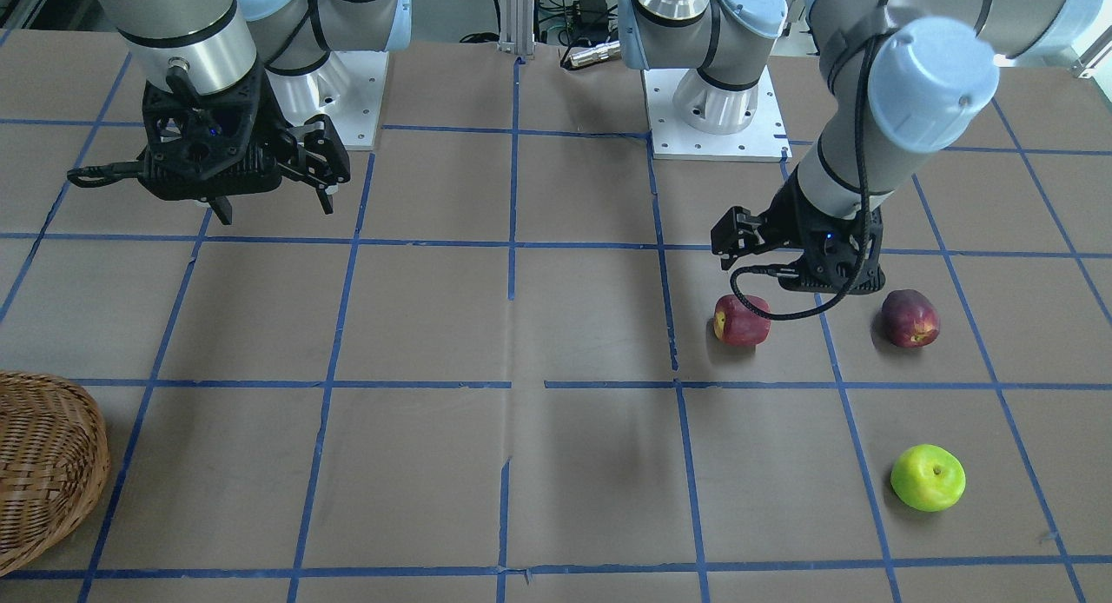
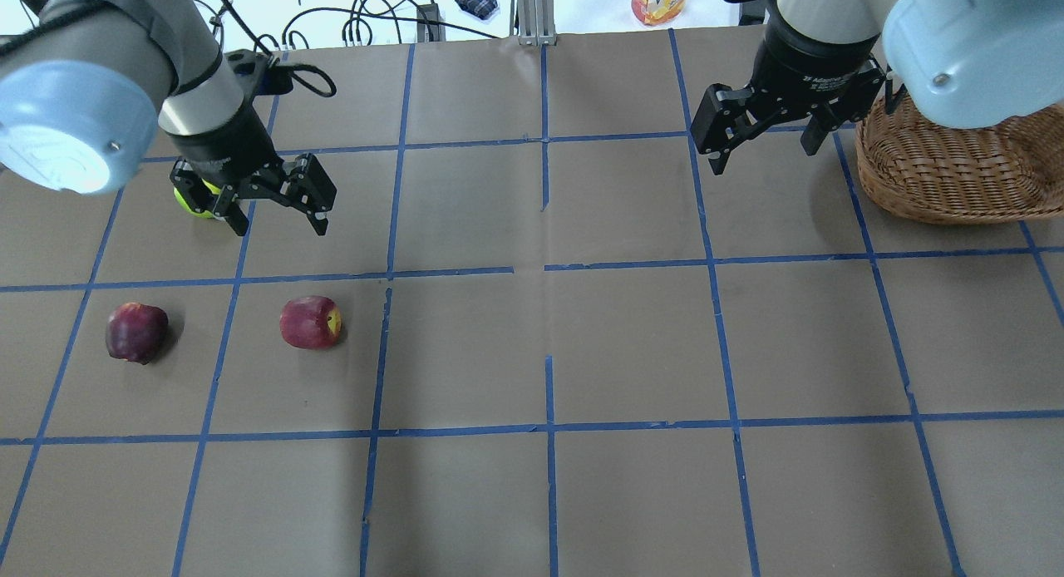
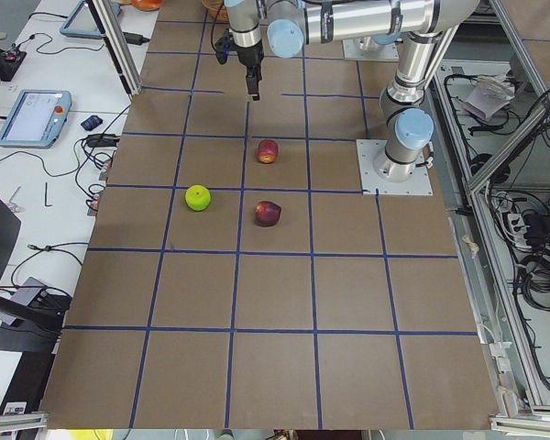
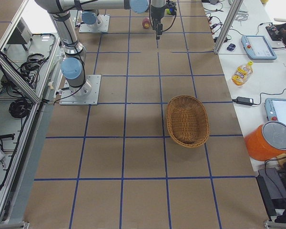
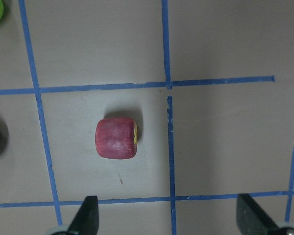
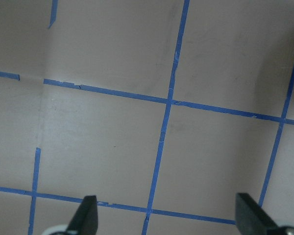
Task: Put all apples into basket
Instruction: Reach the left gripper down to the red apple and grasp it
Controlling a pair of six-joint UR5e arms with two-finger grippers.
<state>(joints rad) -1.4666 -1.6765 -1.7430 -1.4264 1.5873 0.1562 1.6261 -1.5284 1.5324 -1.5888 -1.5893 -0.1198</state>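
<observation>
Noting left gripper (image 2: 278, 218) spread wide and empty, masking most of the yellow-green apple (image 2: 193, 204) from overhead. Red apple (image 2: 310, 321) and dark apple (image 2: 135, 332) lying apart on the table (image 2: 632, 344), nearer the robot. Right gripper (image 2: 761, 155) likewise spread and empty, beside the basket (image 2: 939, 182), itself partly covered by that arm's elbow.

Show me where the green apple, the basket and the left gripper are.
green apple (image 1: 926, 480), front-facing view, its top near the stem.
basket (image 2: 939, 176), overhead view, its outer woven wall.
left gripper (image 2: 280, 224), overhead view, midway between its fingertips.
</observation>
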